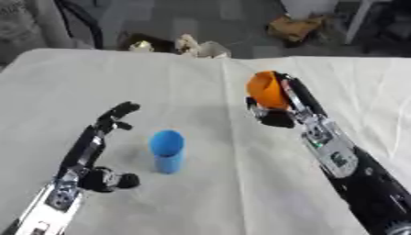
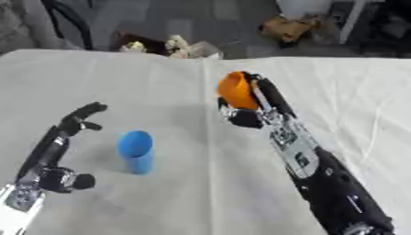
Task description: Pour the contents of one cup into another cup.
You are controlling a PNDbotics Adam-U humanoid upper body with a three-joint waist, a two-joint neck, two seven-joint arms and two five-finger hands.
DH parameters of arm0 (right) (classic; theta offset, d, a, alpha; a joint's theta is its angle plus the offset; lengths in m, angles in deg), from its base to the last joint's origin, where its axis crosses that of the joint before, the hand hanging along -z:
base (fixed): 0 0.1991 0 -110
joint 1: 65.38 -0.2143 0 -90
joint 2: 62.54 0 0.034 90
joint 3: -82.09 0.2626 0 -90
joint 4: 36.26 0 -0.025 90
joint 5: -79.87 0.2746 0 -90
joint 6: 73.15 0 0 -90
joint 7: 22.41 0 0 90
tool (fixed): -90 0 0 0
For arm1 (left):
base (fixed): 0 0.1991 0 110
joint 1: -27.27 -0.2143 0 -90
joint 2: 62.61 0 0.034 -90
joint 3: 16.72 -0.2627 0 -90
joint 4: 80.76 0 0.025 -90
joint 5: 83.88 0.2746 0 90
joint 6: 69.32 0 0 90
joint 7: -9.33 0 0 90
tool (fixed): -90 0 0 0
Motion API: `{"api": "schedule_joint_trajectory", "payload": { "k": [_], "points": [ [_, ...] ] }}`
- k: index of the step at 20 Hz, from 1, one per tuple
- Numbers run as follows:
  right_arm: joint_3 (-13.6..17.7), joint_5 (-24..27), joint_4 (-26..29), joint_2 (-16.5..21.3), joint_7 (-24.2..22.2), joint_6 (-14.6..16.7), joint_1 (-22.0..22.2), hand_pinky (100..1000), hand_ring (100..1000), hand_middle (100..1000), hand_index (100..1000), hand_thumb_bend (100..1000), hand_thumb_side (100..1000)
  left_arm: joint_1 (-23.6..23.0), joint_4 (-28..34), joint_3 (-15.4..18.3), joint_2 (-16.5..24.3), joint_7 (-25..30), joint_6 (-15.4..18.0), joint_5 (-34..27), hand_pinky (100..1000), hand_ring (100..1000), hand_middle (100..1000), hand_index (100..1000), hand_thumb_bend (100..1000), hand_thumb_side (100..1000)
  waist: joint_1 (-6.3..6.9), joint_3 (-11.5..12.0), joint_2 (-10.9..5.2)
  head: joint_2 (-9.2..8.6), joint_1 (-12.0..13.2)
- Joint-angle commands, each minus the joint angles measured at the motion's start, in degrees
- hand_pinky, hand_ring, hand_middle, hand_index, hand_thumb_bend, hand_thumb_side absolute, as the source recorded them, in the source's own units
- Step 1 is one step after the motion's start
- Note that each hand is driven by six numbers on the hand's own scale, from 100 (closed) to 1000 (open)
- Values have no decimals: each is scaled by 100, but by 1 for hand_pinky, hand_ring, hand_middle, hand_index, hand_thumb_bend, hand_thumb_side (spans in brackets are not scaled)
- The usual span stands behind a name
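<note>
An orange cup [image 1: 266, 90] is held up above the white cloth, with my right hand [image 1: 287, 106] shut on it, fingers on its right side and thumb below. It hangs right of and beyond the blue cup. The blue cup [image 1: 167, 150] stands upright on the cloth in the middle left, its mouth facing up. My left hand [image 1: 95, 137] lies open just left of the blue cup, fingers stretched toward the far side, thumb near the cup's base, not touching it.
The table [image 1: 201, 202] is covered by a white cloth. Beyond its far edge lie a brown bag [image 1: 295, 26] and some small clutter [image 1: 180, 46] on the floor.
</note>
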Motion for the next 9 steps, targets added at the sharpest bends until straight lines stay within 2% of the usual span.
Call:
{"api": "schedule_joint_trajectory", "payload": {
  "k": [1,2,3,4,5,9],
  "points": [
    [-130,263,32,29,-113,212,-44,728,410,405,879,100,523,110,257,129,141,5,-131,-295,739,1000,870,966,1000,877,9,3,-67,-29,-12],
    [-179,266,69,26,-184,269,-23,734,420,418,883,100,533,119,290,145,151,35,-156,-383,739,1000,870,966,1000,877,6,-2,-67,-33,-11],
    [-229,237,119,27,-258,328,-3,789,507,522,910,205,597,126,315,160,160,65,-177,-467,739,1000,871,966,1000,878,2,-5,-66,-34,-10],
    [-273,184,168,31,-337,395,18,829,563,585,922,295,621,131,336,175,169,96,-195,-538,739,1000,870,966,1000,879,-2,-10,-67,-34,-8],
    [-305,118,219,42,-423,462,34,909,679,694,942,416,635,134,351,190,177,124,-212,-594,740,1000,871,966,1000,879,-7,-15,-70,-34,-8],
    [-317,-233,469,131,-792,689,82,980,795,795,971,552,644,124,371,230,192,190,-253,-691,740,1000,870,966,1000,882,-27,-57,-91,-37,7]
  ]
}}
